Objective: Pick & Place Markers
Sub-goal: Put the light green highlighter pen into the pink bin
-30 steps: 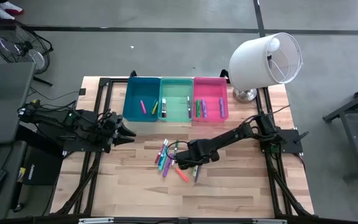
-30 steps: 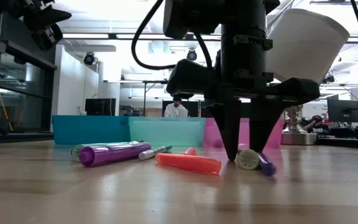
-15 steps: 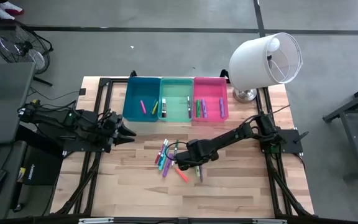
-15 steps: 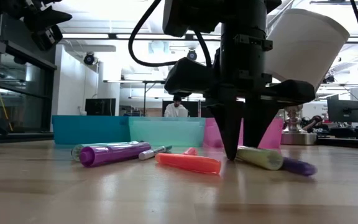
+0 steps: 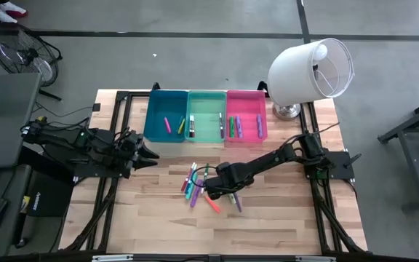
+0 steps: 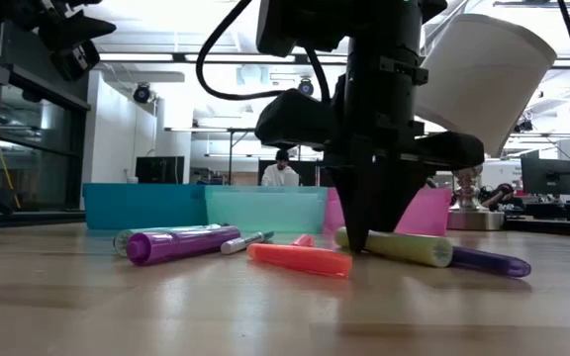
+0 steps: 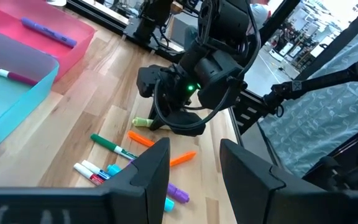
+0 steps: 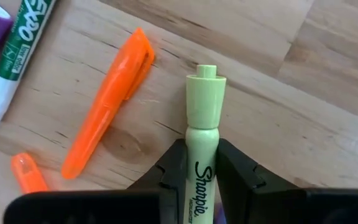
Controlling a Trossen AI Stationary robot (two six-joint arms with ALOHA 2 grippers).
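Several markers lie loose on the wood table (image 5: 282,218) in a cluster (image 5: 193,182) below the bins. My right gripper (image 5: 228,191) stands over the cluster's right side, fingers pointing down, shut on a yellow-green highlighter (image 8: 202,118), also seen in the low view (image 6: 396,248). An orange marker (image 6: 300,259) lies flat just left of it, and a purple marker (image 6: 489,262) lies behind it to the right. My left gripper (image 5: 148,154) waits open near the table's left edge, clear of the markers; its wrist view shows the gap (image 7: 194,171). My right gripper pinches the yellow-green highlighter's barrel (image 8: 201,163) between its two fingers (image 8: 174,167), well back from the capped end (image 8: 206,71). The fingers come from above, pointing down, and lie across it. The highlighter lies level at the tabletop, sticking out on both sides of the fingers (image 6: 362,232).
Blue bin (image 5: 150,116), mint green bin (image 5: 206,94) and pink bin (image 5: 265,120) stand in a row at the far edge, each holding a few markers. A white lamp (image 5: 311,69) stands at the far right corner. Bare wood shows along the near edge.
My right gripper has shut on the yellow-green highlighter and shifted slightly toward the table's left. The highlighter has turned about on the table, from end-on toward the low camera to lying crosswise. The purple marker beside it has been pushed toward the right.
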